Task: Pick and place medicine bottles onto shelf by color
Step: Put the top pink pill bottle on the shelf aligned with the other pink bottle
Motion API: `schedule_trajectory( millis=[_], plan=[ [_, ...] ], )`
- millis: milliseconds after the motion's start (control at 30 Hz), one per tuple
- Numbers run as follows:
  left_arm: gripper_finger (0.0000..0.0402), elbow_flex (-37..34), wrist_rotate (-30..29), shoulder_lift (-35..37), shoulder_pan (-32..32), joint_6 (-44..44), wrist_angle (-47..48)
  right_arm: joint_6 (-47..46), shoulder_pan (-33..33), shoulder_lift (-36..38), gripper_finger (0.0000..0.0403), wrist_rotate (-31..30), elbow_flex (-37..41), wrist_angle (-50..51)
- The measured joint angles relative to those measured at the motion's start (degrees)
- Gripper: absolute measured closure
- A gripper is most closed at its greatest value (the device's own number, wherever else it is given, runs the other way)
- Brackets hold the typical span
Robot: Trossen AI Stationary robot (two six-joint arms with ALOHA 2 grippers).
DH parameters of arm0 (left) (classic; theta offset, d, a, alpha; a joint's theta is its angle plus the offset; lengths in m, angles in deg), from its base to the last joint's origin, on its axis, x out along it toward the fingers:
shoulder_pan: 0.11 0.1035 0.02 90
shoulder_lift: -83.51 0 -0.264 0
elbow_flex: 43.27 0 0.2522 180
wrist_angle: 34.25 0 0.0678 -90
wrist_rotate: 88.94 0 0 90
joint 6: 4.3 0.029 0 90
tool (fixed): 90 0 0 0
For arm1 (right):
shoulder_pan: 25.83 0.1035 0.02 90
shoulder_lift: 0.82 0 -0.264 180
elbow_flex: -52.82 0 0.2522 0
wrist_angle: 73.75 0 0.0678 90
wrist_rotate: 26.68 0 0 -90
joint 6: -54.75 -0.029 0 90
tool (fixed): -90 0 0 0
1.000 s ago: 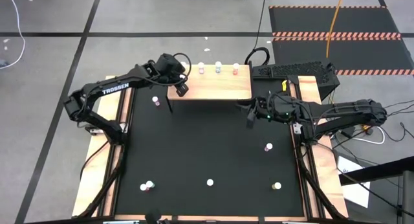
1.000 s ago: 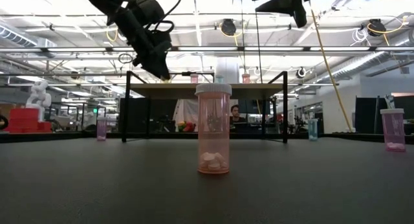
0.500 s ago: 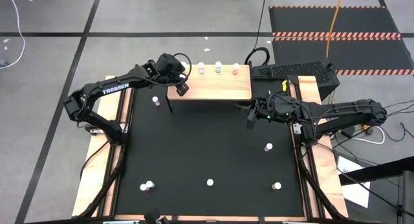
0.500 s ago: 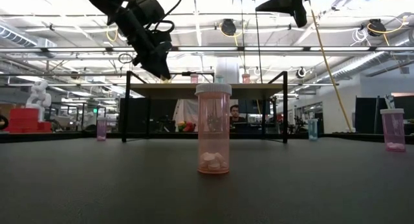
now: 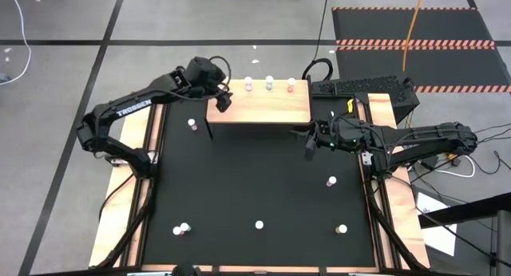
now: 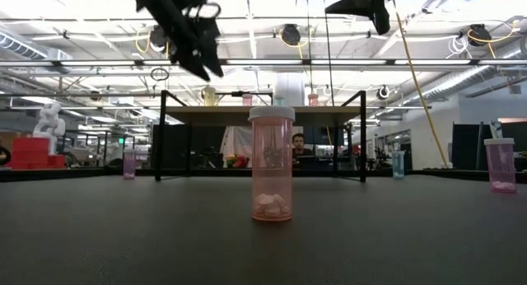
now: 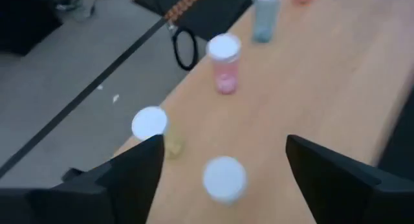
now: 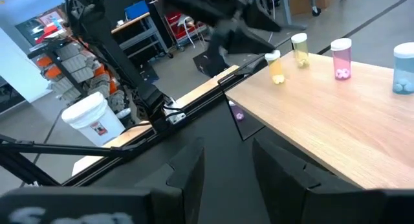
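Left gripper (image 5: 223, 100): above the upper-left corner of the light-wood shelf on black legs (image 5: 271, 110), fingers spread, empty | right gripper (image 5: 307, 142): right of centre, parted, empty | white-capped medicine bottles (image 5: 269, 84): along shelf's top edge, others scattered across black table (image 5: 255, 180).

- The word "TROSSEN" is printed in white capitals along the dark link of the left arm (image 5: 132, 110), as seen in the high view.
- No other text, label, number or sign can be read; printing on the medicine bottles and on objects in the room is too small or blurred.
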Motion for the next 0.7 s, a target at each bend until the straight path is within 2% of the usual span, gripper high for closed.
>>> schedule_trajectory(
  millis=[100, 200, 333, 467, 700],
  plan=[
    [0.0062, 5.9, -0.5, 1.4, -0.9, 2.1, 6.0, 0.8, -0.1, 0.0, 0.028, 0.2, 0.0, 0.0],
    [0.0062, 10.2, -4.7, 3.3, -0.9, 2.8, 12.5, 1.6, -0.2, 0.0, 0.028, 0.0, 0.0, 0.0],
    [0.0076, 10.0, -8.7, 7.5, 0.8, 0.9, 15.5, 1.9, -0.2, 0.0, 0.028, -0.1, 0.0, 0.0],
    [0.0098, 3.5, -8.3, 14.3, 3.7, -4.6, 15.0, 1.9, -0.2, 0.0, 0.028, -0.1, 0.0, 0.0],
    [0.0116, -17.1, -7.2, 25.8, 4.4, -11.5, 3.8, 2.7, -0.2, 0.0, 0.028, -0.1, 0.0, 0.1]
  ],
)
